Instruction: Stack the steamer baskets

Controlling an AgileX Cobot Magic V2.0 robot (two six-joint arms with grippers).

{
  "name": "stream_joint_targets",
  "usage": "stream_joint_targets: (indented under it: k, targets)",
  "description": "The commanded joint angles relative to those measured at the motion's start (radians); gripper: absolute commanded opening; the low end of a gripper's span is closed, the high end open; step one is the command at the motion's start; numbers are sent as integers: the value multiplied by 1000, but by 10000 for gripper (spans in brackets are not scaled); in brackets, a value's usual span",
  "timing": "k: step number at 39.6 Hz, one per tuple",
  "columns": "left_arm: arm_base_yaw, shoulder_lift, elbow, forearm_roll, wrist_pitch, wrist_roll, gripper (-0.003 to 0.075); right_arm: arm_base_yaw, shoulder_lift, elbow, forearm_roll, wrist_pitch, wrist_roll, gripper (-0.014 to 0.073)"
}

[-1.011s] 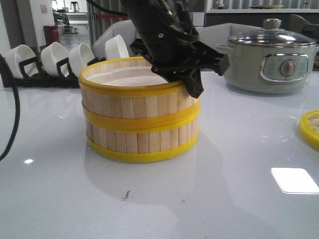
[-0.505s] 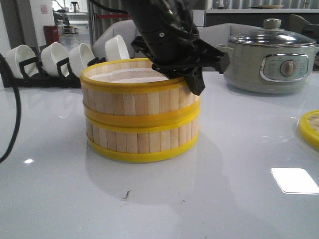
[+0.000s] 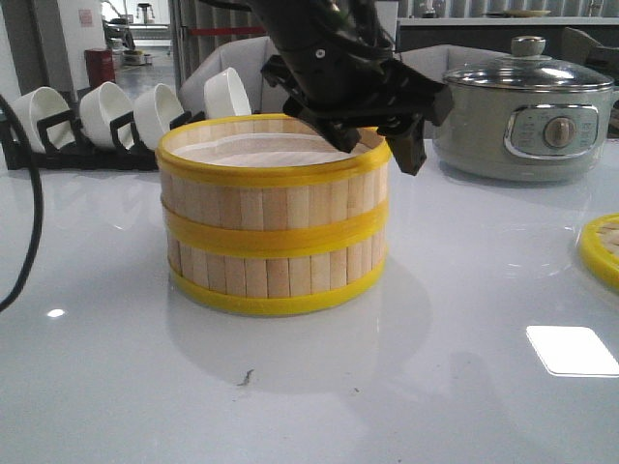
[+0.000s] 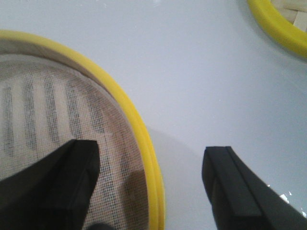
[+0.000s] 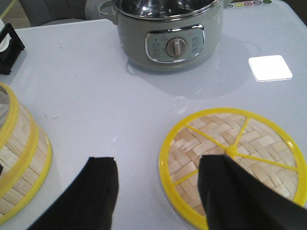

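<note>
Two steamer baskets stand stacked mid-table, the upper one (image 3: 261,198) resting level on the lower one (image 3: 261,274). My left gripper (image 3: 377,145) hovers open just above the upper basket's right rim (image 4: 144,139). One finger (image 4: 72,177) is over the whitish liner and the other (image 4: 230,184) is outside over the table; neither touches the rim. The woven yellow-rimmed lid (image 5: 232,155) lies flat on the table to the right, with its edge (image 3: 602,249) showing in the front view. My right gripper (image 5: 158,179) hangs open above the lid's near edge, holding nothing.
A grey-green electric pot (image 3: 527,111) with a glass lid stands at the back right. White bowls in a black rack (image 3: 106,121) line the back left. A black cable (image 3: 29,222) hangs at the far left.
My left gripper has let go of the upper basket's rim, opened wider and risen slightly to the right. The upper basket now sits level on the lower one.
</note>
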Motion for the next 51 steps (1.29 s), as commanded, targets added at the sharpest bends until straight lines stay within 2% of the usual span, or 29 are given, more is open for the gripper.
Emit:
stream_joint_targets:
  k: [1, 4, 6, 9, 12, 13, 15, 18, 24, 30, 39, 51]
  targets:
    - [6, -95, -81, 14, -38, 0, 514, -6, -4, -34, -3, -73, -3, 485]
    - [8, -110, -134, 37, -11, -2, 495, -6, -4, -34, -3, -70, -3, 485]
    - [15, -120, -173, 48, 19, -2, 450, -6, -4, -34, -3, -70, -3, 485]
    - [32, -134, -225, 50, 64, -4, 314, -6, -4, -34, -3, -69, -3, 485]
    - [68, -156, -259, 50, 80, -4, 78, -6, -4, -34, -3, -69, -3, 485]
    - [78, -165, -264, 50, 78, -4, 72, -6, -4, -34, -3, -69, -3, 485]
    - [107, -190, -265, 50, 68, -4, 113, -6, -4, -34, -3, -68, -3, 485]
    - [161, -230, -265, 48, 73, -4, 83, -6, -4, -34, -3, -68, -3, 485]
    - [286, -326, -258, 48, 102, -4, 86, -6, -4, -34, -3, -65, -3, 485]
    - [414, -463, -174, 46, 95, -12, 87, -6, -4, -34, -3, -63, -3, 485]
    - [568, -717, 122, 39, 10, -68, 86, -6, -1, -34, -3, -58, -3, 485]
    - [584, -1106, 628, 39, -117, -87, 86, -6, 33, -25, -3, -46, -3, 485]
